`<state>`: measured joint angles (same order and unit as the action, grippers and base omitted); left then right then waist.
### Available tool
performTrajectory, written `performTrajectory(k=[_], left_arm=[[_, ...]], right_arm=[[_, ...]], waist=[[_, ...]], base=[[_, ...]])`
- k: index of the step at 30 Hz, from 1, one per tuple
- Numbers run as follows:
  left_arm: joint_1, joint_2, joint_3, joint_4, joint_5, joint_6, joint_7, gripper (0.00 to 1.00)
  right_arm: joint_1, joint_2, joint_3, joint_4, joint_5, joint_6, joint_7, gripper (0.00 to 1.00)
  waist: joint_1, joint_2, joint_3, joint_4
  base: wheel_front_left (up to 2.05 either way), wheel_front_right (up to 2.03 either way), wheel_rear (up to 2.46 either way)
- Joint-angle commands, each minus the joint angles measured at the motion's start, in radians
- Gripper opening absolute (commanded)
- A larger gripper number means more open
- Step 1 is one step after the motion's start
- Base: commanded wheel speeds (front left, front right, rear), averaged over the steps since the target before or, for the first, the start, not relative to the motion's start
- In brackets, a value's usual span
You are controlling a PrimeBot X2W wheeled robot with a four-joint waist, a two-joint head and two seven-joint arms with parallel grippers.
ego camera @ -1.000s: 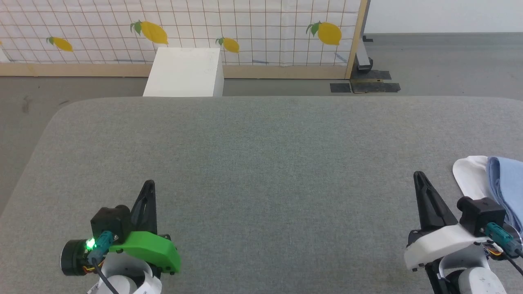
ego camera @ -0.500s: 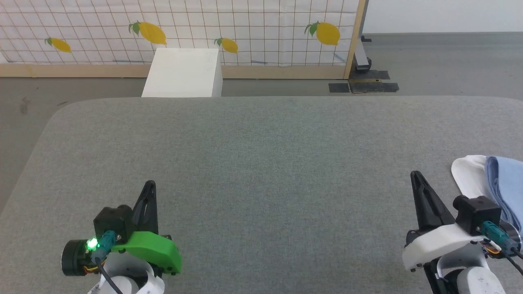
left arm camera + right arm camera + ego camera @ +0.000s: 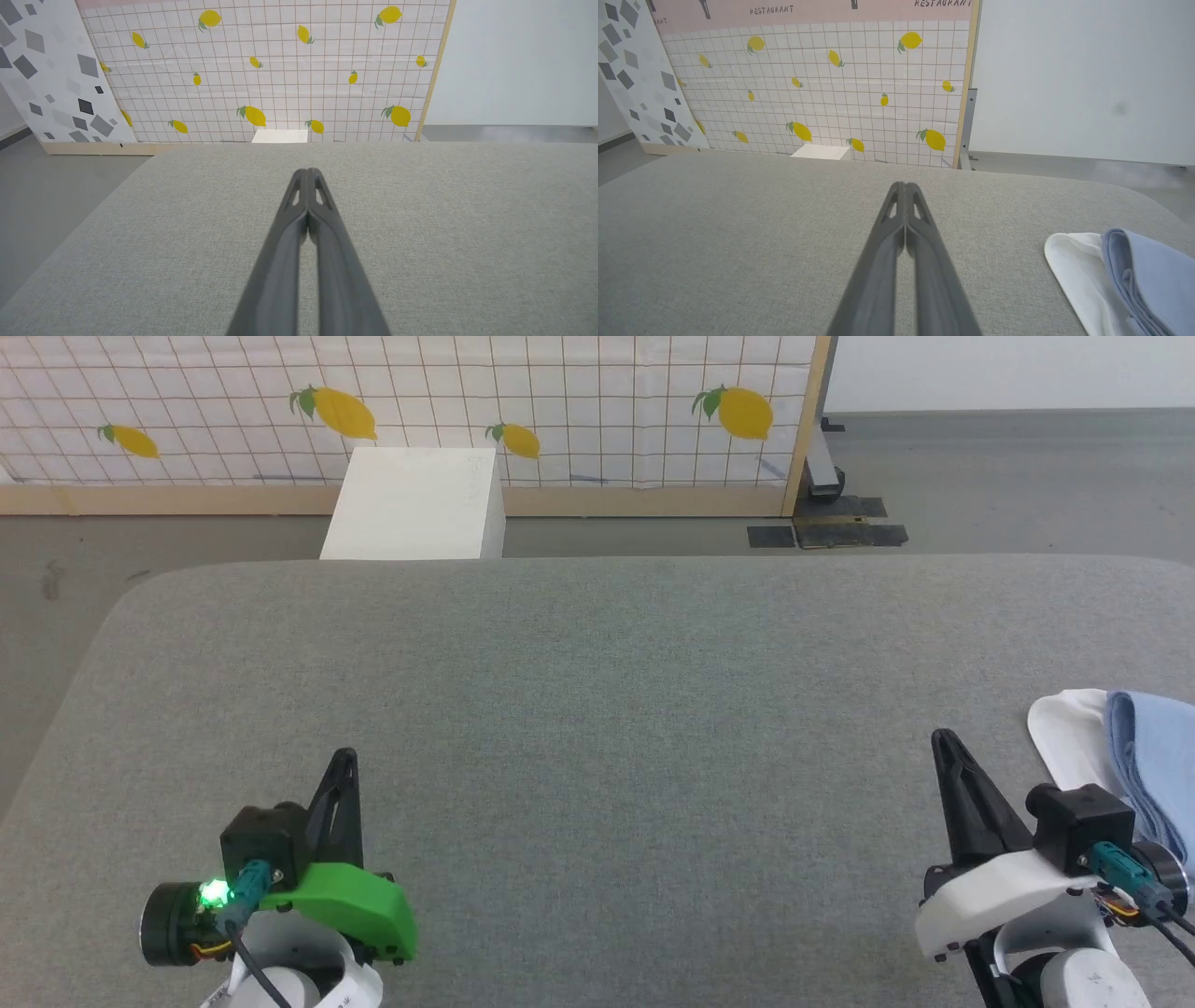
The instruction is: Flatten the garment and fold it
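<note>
Head camera swung slightly since a second ago; whole view drifted left, nothing on the counter (image 3: pixel 597 691) shifted.
Left claw (image 3: pixel 344 756) and right claw (image 3: pixel 937 737) both pressed fully closed and empty, pointing away over bare grey fabric. The garment (image 3: pixel 1150 761), light blue folds over a white part, lies bunched at the counter's right edge, near the right claw but apart from it.

Head view high, angled down, wrist views seemingly low over table (image 3: pixel 444 233), facing lemon backdrop (image 3: pixel 289 60)
</note>
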<state>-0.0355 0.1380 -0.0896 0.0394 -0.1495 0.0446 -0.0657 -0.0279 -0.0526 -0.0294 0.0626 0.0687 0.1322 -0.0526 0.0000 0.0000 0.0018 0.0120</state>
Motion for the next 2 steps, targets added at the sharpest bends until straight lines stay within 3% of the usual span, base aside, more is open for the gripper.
performTrajectory(k=[1, 2], left_arm=[[0.016, -0.009, 0.008, -0.005, 0.016, -0.005, 0.004, 0.00], [0.016, -0.011, 0.010, -0.006, 0.019, -0.006, 0.006, 0.00]], right_arm=[[0.013, 0.002, 0.004, -0.010, -0.011, -0.001, 0.004, 0.00], [0.014, 0.002, 0.004, -0.011, -0.012, -0.001, 0.005, 0.00]], waist=[[0.0000, 0.0000, 0.000, 0.000], [0.0000, 0.0000, 0.000, -0.001]], base=[[0.00, 0.00, 0.00], [0.00, 0.00, 0.00]])
